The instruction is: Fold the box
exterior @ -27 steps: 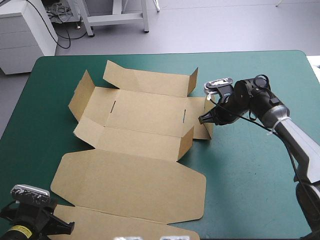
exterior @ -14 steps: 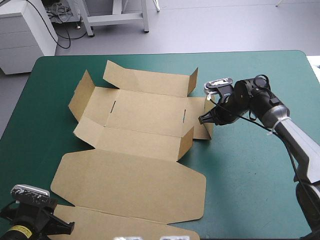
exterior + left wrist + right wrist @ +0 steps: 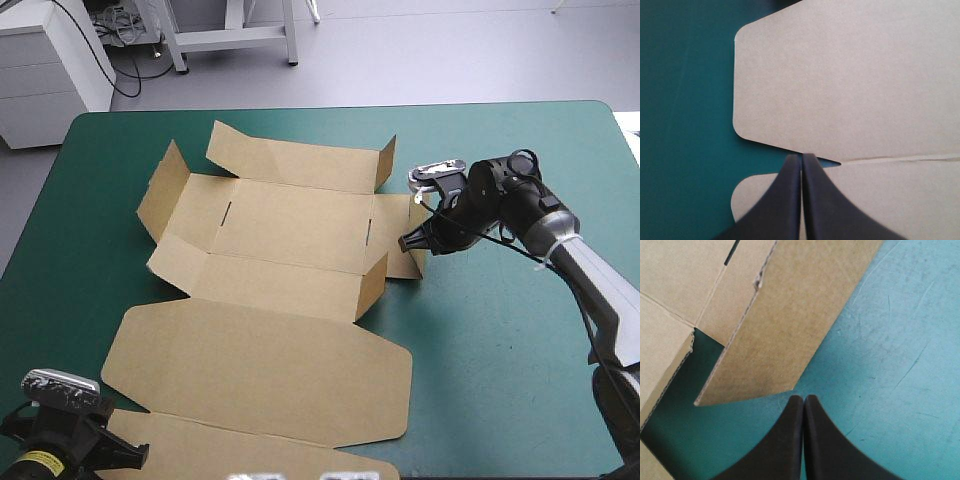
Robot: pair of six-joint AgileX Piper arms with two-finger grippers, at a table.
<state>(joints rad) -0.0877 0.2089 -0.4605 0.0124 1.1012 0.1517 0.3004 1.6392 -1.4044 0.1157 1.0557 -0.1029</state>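
Lying far-to-near, box (image 3: pixel 290 225), lid nearest.

No text, number or brand can be read in any view. The only label is a small yellow sticker (image 3: pixel 40 463) on the black left arm (image 3: pixel 75 445) at the teal-green worktop's (image 3: pixel 500 350) near edge. Its dark print is too small to make out.

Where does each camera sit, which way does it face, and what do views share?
High view: above and behind, looking forward and down on teal-green table, part-folded brown cardboard box sheet, left arm, right arm.
Left wrist view: above the shut left gripper, looking down on the box's rounded lid corner.
Right wrist view: above the shut right gripper, facing the box's raised end flap.
Shared: high and right wrist views both show that flap.
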